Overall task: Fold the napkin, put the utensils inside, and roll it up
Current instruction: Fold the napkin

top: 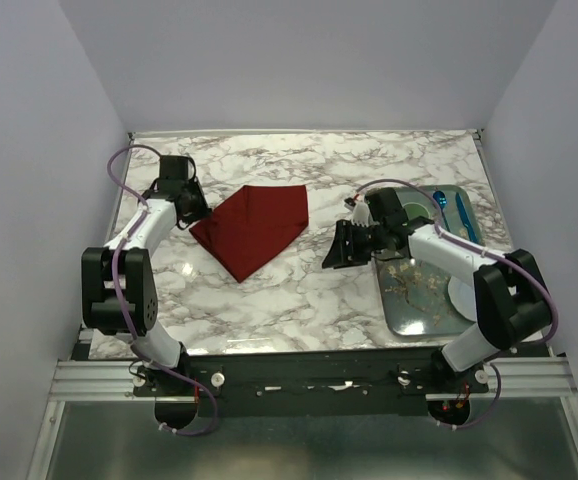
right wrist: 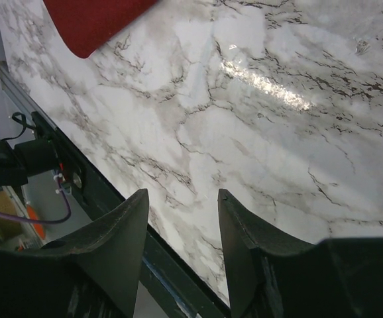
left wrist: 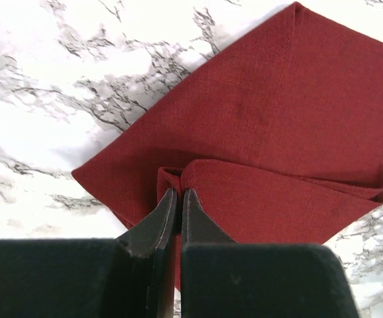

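Nearest me, a ribbed metal rail [top: 309, 380] runs along the bench's front edge, below the napkin. The bench [top: 299, 290] is glossy white marble veined in grey.

Right of the napkin, the right gripper [top: 337, 250] hangs low over bare marble. Its matte black, curved fingers [right wrist: 122, 232] stand apart with nothing between them, and they touch no cloth. From its wrist camera, only a rounded red corner of the napkin [right wrist: 92, 23] shows at the far left.

The napkin [top: 254, 225] lies flat left of the bench's middle. It is a dark red woven cloth folded into a broad wedge, its point towards the rail. Up close the linen-like weave [left wrist: 277, 112] shows, with a doubled flap lying over the lower layer.

At the napkin's left corner, the left gripper [top: 197, 212] is clenched, its black tips [left wrist: 176, 193] pinching a small puckered fold of the cloth's edge.

Well to the right of the napkin sits a shiny rectangular metal tray [top: 409, 315], partly hidden by the right arm. At its far end lie a blue spoon [top: 439, 203] and a teal piece [top: 464, 218].
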